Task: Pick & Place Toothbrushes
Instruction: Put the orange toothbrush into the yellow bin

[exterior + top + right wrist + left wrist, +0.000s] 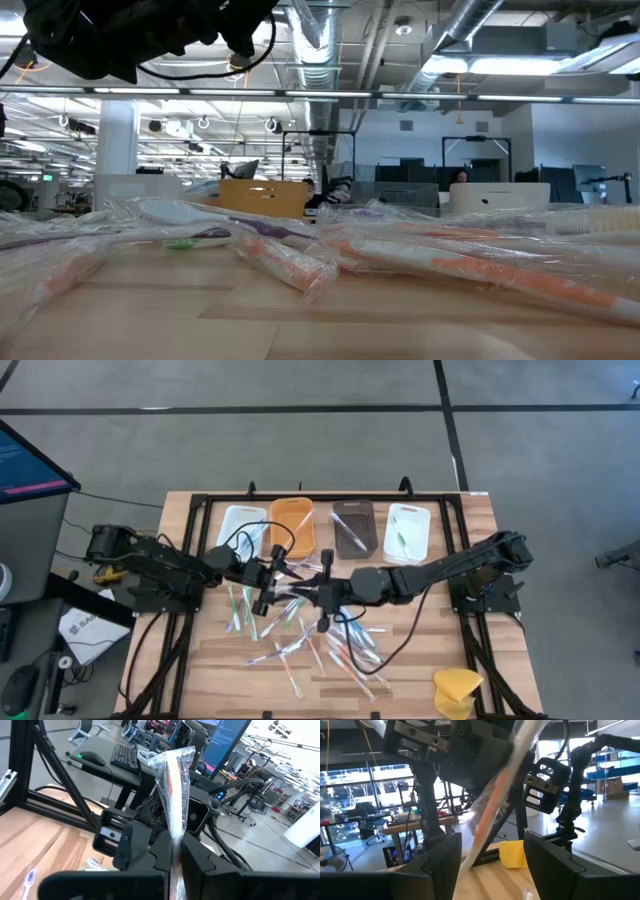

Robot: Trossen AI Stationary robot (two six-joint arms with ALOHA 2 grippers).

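1. The right gripper (pixel 176 851) hangs above mid-table, jaws pinched on a wrapped orange toothbrush (pixel 172 780).
2. The left gripper (pixel 492 852) faces it, jaws spread around that same toothbrush.
3. More toothbrushes (pixel 300 645) lie scattered on the table (pixel 200 660) below; trays (pixel 292 525) sit behind.

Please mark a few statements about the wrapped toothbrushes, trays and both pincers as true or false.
1. The right pincer is shut on an orange-handled toothbrush in clear wrap. True.
2. The left pincer is shut tight. False: its fingers stand apart around the wrapped brush.
3. Four small rectangular trays line the table's far edge. True.
4. The yellow sponge-like lump sits in a tray. False: it lies at a table corner.
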